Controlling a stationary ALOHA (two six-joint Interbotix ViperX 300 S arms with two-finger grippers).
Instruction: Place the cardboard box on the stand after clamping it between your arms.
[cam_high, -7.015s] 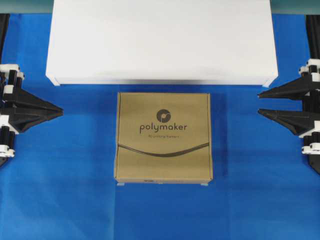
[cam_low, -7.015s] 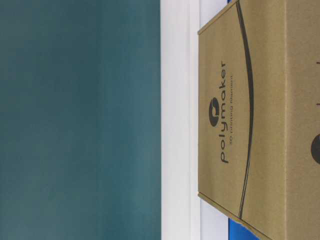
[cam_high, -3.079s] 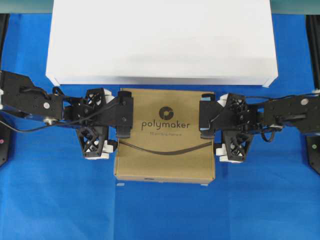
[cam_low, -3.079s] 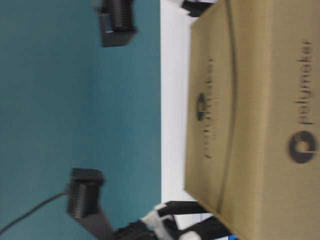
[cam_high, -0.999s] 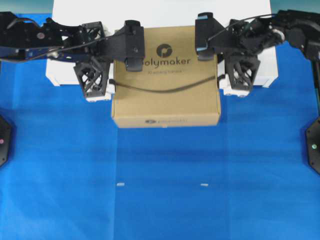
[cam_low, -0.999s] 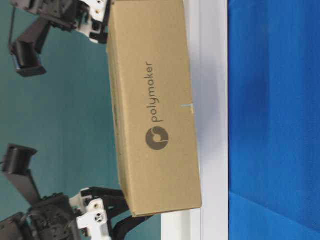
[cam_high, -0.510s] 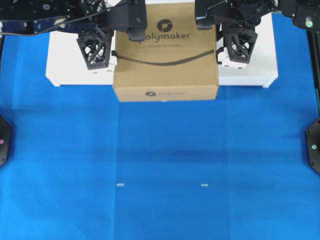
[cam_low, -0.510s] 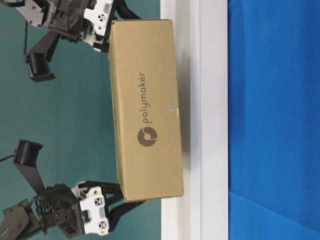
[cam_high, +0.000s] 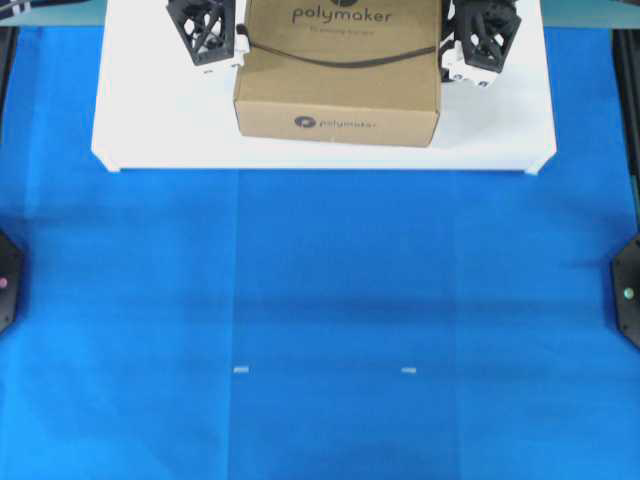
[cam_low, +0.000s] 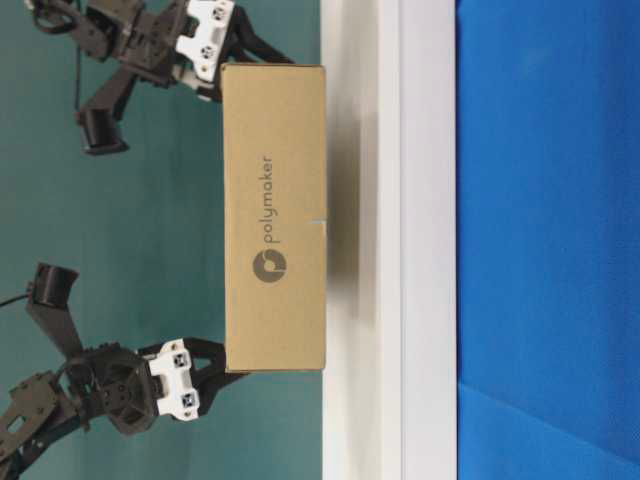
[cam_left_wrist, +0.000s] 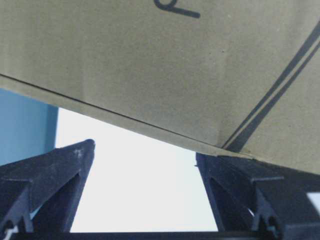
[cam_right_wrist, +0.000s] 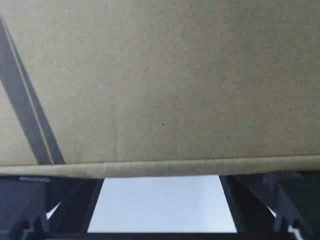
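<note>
The brown cardboard box (cam_high: 338, 70) with the "polymaker" logo is clamped between my two arms over the white stand (cam_high: 150, 110), at its back middle. The table-level view shows the box (cam_low: 275, 200) level, its underside above the stand's top (cam_low: 360, 420), with a clear gap between them. My left gripper (cam_high: 222, 35) presses the box's left side and my right gripper (cam_high: 462, 42) its right side. Both have their jaws spread and hold nothing between them. Each wrist view shows the box's edge (cam_left_wrist: 150, 60) (cam_right_wrist: 160, 90) over the white stand, between the left gripper (cam_left_wrist: 145, 155) fingers and the right gripper (cam_right_wrist: 160, 192) fingers.
The blue cloth (cam_high: 320, 320) covers the table in front of the stand, with two small white marks (cam_high: 240, 369) on it. Black arm bases (cam_high: 628, 290) sit at the left and right edges. A teal wall (cam_low: 150, 230) stands behind.
Both arms have carried the box farther back, from overhanging the stand's front edge to fully over the stand. The grip on its sides is unchanged.
</note>
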